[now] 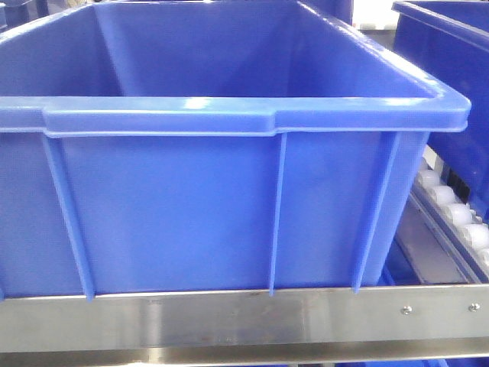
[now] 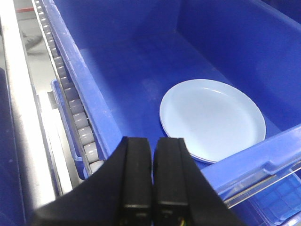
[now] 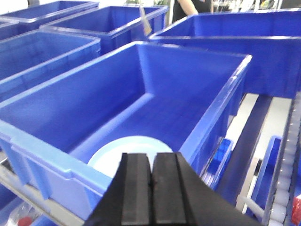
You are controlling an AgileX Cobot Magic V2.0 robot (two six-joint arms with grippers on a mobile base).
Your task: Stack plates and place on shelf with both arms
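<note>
While the front view shows the near wall and upper inside but not the floor of a big blue crate (image 1: 206, 153) sitting on a steel shelf rail (image 1: 229, 317) with small screws at its right end, the wrist views look down into that crate. Plates (image 2: 212, 118) lie flat on the crate floor, pale bluish-white, glossy, round, near the front wall and toward one corner. A second rim edge shows just under the top plate at its lower left, so they look stacked, top one sitting square on the lower. From the right wrist view the plates (image 3: 123, 153) are partly hidden behind the crate's front rim and the gripper.

Left gripper (image 2: 152, 179) hangs above the crate's front-left corner, black fingers pressed together with only a thin seam between, nothing held. It is apart from the plates, not touching them. Right gripper (image 3: 151, 193) is likewise closed, fingers flush against each other, empty, just above the crate's near rim with the plates below and beyond it.

White rollers (image 2: 77, 120) run in a line along the outside of the crate's side wall; more rollers (image 1: 458, 214) show at right in the front view. Other blue crates (image 3: 56, 52) sit beside and behind, all apart from the plates.
</note>
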